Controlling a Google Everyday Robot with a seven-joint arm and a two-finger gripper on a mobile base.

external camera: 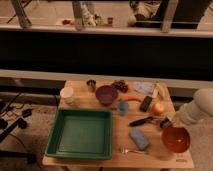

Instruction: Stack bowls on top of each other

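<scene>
In the camera view, the gripper [167, 123] sat at the far-left rim of the orange-red bowl [176, 140], at the table's [79, 86] front right; it had gripped the bowl. The purple-maroon bowl [106, 94] stood well apart, beyond the green tray [80, 135]

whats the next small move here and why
Probably carry the lifted orange-red bowl toward the purple bowl. The gripper is at the orange-red bowl's rim near the front right corner. The purple bowl sits apart, mid-back, so nothing is stacked yet.
</scene>
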